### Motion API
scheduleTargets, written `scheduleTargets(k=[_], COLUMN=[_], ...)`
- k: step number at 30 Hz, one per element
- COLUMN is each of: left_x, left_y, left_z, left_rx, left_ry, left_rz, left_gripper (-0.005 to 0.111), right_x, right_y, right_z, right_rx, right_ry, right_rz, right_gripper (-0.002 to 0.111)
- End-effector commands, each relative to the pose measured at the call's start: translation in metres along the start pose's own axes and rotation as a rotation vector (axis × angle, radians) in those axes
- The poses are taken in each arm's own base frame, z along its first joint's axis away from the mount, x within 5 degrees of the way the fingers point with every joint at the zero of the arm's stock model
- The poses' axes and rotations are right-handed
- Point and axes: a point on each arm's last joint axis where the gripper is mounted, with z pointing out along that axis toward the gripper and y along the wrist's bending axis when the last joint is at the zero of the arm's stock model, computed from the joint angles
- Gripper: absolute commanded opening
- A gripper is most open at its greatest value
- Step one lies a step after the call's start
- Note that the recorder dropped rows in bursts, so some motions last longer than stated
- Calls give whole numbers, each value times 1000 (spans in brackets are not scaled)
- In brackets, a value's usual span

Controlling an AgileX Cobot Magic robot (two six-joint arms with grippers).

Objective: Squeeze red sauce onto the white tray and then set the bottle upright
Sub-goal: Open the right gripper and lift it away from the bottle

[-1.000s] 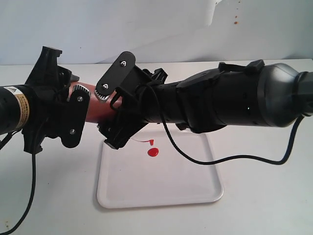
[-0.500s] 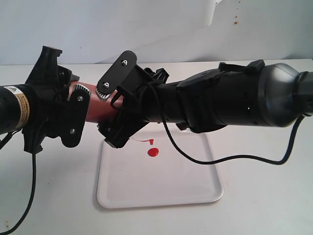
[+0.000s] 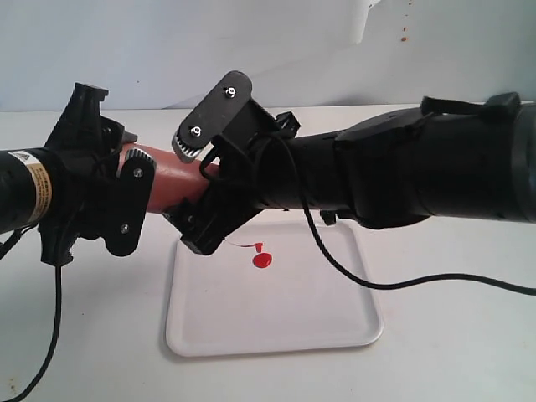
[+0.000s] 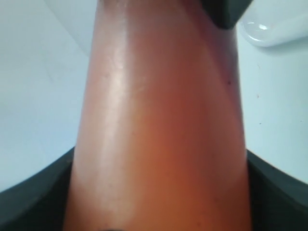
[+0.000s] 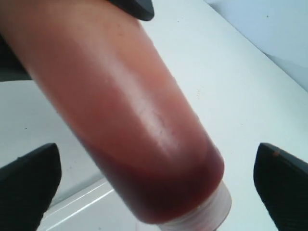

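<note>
The bottle [image 3: 172,180] hangs tilted over the white tray [image 3: 276,327], its red-smeared nozzle [image 3: 256,247] pointing down at the tray. My left gripper [image 3: 126,180] is shut on the bottle's base end, and the orange-red body [image 4: 159,120] fills the left wrist view. Around the bottle's front part my right gripper [image 3: 188,193] stands open, its fingers [image 5: 29,178] well apart from the body [image 5: 144,144] on both sides. Dark sauce has pooled by the whitish cap [image 5: 211,211]. A round red sauce blob [image 3: 262,261] and a thin streak lie on the tray.
The tray rests on a white tabletop [image 3: 452,335] before a pale back wall with red spatter [image 3: 404,33]. A black cable [image 3: 394,283] droops from the right arm over the tray's right edge. Another cable [image 3: 57,318] hangs under the left arm.
My right gripper's jaws have spread apart off the bottle, the upper finger swinging up, and the right arm has shifted a little. The left gripper and bottle have stayed in place.
</note>
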Motion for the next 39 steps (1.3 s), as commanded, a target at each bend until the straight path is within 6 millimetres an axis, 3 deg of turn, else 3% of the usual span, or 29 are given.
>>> scheduleTargets(k=[1, 7, 10, 14, 21, 25, 28, 32, 39], left_x=[-3, -3, -3, -3, -3, -3, -3, -3, -3], left_y=[3, 3, 3, 3, 3, 3, 3, 3, 3], left_z=[-2, -2, -2, -2, -2, -2, -2, -2, -2], left_rx=[-16, -16, -16, -16, -16, -16, -16, -16, -16], left_ry=[-22, -22, -22, -22, -22, -22, -22, -22, -22], left_rz=[-16, -16, -16, -16, -16, -16, -16, -16, -23], left_gripper=[0, 0, 0, 0, 0, 0, 0, 0, 0], right_x=[4, 3, 0, -11, 1, 18, 35, 36, 36], right_y=[4, 4, 4, 3, 12, 8, -8, -13, -12], right_z=[-5, -9, -21, -58, -126, -174, -205, -219, -219], right_rx=[-21, -15, -10, 34, 66, 246, 512, 592, 581], right_ry=[4, 0, -20, -83, -166, -195, -142, -150, -168], right_rz=[-5, 45, 42, 19, 15, -34, -76, -57, -6], right_gripper=[105, 105, 105, 105, 105, 105, 105, 105, 105])
